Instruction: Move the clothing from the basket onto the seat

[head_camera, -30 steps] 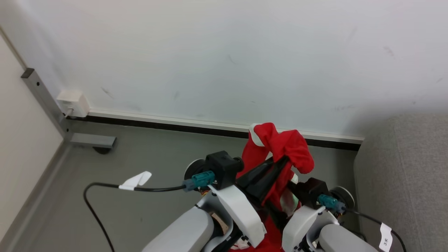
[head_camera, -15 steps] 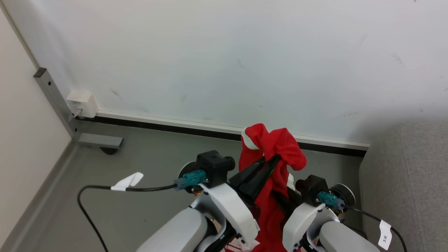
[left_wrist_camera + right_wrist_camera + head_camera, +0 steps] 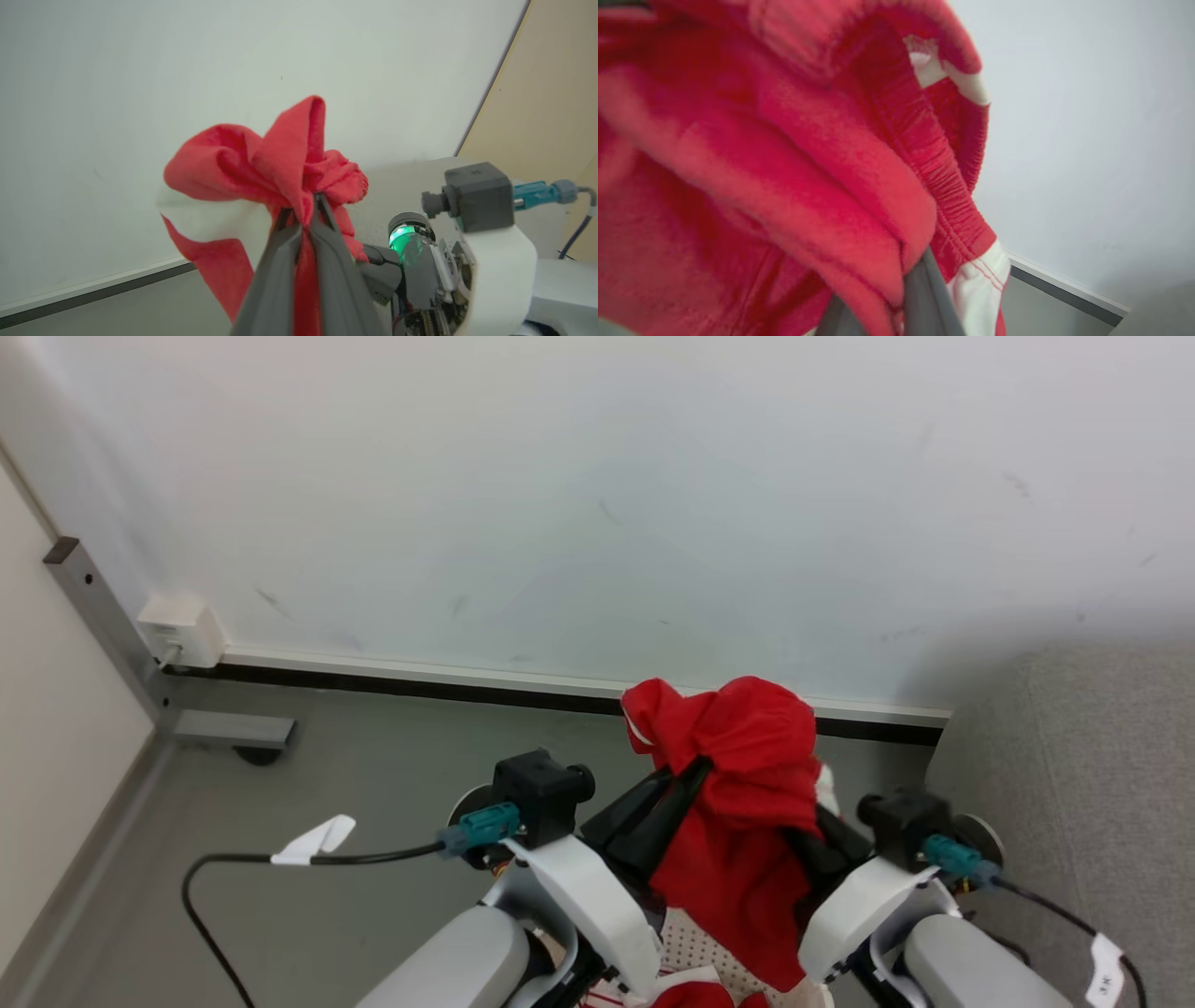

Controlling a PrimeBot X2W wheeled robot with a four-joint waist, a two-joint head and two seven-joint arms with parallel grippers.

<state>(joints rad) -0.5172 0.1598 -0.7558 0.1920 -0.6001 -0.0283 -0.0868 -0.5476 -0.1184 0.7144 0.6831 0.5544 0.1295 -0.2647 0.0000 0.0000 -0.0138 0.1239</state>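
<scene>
Clothing (image 3: 747,784): one red garment, soft fuzzy knit, bunched into a lumpy knot. Held up in the air in front of the wall (image 3: 597,476), above the basket, left of the seat and apart from it. Hangs down in a long loose fold between the two pale forearms. White panel on one side. In right wrist view, a ribbed, gathered red band ending in a white cuff; near fabric blurred.

Left gripper (image 3: 303,212): long dark tapered fingers pressed together, no gap at the tips, thin red fold pinched between them. Above the tips, fabric spread in creased lobes.

Right gripper (image 3: 909,282): smooth grey fingers rising under a thick rounded fold, tips buried in fabric. Nearly shut, gripping the fabric, not merely draped over.

Basket (image 3: 695,947): sliver at bottom edge of head view, cream plastic, rows of small round holes. Red heap (image 3: 693,997) inside, directly below the hanging fold.

Seat (image 3: 1102,775): pale grey woven upholstery, rounded edge, at right of head view.

Wall matte white, faintly scuffed. Floor (image 3: 373,756) smooth grey. Black cable (image 3: 233,859) looping from left wrist, white tag on it.
</scene>
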